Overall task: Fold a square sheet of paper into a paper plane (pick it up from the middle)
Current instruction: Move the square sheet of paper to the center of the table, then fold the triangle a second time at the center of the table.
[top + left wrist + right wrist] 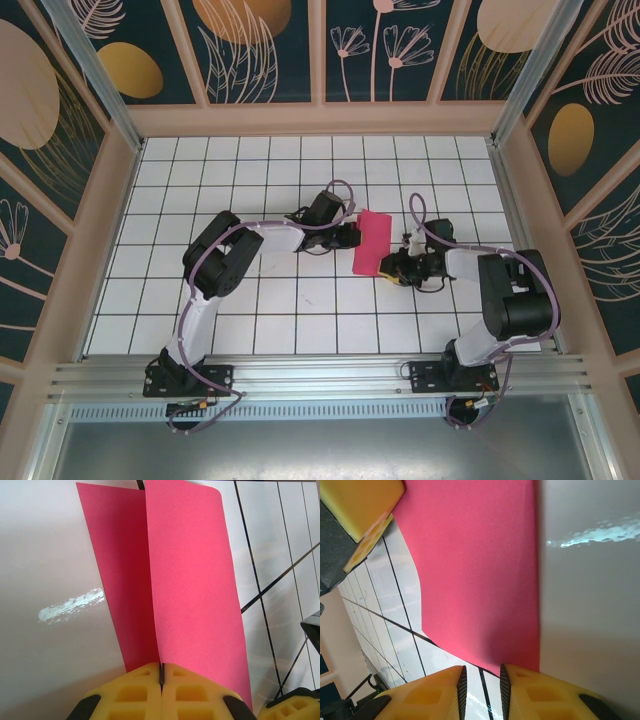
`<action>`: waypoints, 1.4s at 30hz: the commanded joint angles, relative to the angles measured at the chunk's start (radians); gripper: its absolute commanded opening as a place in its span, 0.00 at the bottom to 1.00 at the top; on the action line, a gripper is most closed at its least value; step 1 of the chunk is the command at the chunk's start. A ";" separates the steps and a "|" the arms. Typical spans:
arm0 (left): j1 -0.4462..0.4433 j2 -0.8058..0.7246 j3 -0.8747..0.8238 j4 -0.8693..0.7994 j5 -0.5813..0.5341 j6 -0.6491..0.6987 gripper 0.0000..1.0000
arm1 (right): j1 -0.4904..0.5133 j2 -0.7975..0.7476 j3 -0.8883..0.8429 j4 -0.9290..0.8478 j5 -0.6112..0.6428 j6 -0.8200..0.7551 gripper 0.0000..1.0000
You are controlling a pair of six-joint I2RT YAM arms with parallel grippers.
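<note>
Up close, left claw point(161, 673) pinching doubled paper point(195, 580)

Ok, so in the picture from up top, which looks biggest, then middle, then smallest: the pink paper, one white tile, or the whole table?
Biggest to smallest:
1. The table, by far.
2. The pink paper, which covers clearly more than one tile.
3. One white tile.

surface: white gridded tabletop point(300, 320) | walls: teal floral panels point(380, 50) | near edge: aluminium rail point(320, 375)
</note>
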 commanded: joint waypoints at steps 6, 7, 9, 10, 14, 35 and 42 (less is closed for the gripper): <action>-0.004 -0.104 -0.116 -0.007 -0.027 -0.068 0.00 | 0.014 -0.175 0.045 -0.041 0.101 -0.056 0.41; -0.004 -0.124 -0.137 0.006 -0.037 -0.087 0.00 | 0.022 -0.202 0.050 -0.038 0.109 -0.069 0.42; -0.003 -0.168 -0.181 0.030 -0.061 -0.118 0.00 | 0.043 -0.247 0.048 -0.015 0.139 -0.091 0.45; -0.002 -0.193 -0.206 0.033 -0.079 -0.133 0.00 | 0.057 -0.277 0.029 0.030 0.164 -0.075 0.49; 0.011 -0.270 -0.284 0.038 -0.119 -0.186 0.00 | 0.196 -0.379 -0.027 0.154 0.349 -0.158 0.56; 0.069 -0.400 -0.367 -0.032 -0.078 -0.219 0.00 | 0.789 -0.206 -0.082 0.435 0.924 -0.698 0.73; 0.071 -0.389 -0.356 -0.041 -0.077 -0.211 0.00 | 0.818 -0.098 -0.043 0.510 1.069 -0.742 0.74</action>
